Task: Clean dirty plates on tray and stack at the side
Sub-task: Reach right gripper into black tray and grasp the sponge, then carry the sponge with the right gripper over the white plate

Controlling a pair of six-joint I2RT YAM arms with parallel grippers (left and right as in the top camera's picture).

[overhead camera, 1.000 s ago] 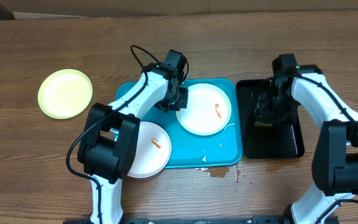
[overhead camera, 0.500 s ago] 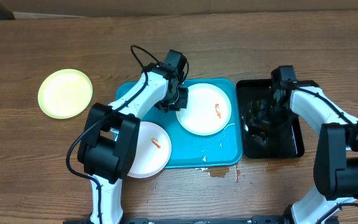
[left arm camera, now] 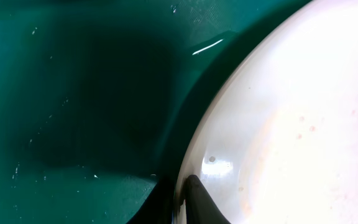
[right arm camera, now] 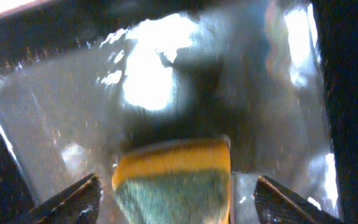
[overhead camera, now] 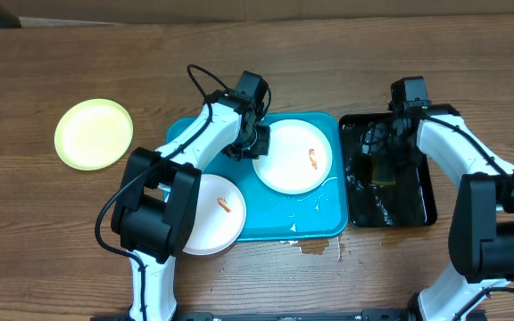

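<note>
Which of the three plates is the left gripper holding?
The white plate at the tray's far right; the left gripper pinches its rim. The other white plate and the green-rimmed plate lie untouched.

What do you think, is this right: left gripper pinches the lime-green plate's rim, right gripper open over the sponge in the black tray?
Wrong plate. The left gripper is shut on the rim of the upper white plate on the blue tray; the lime-green plate lies alone on the table, as the overhead view shows. The rest is right.

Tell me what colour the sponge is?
The sponge is yellow with a green scrub side, clearest in the right wrist view.
</note>
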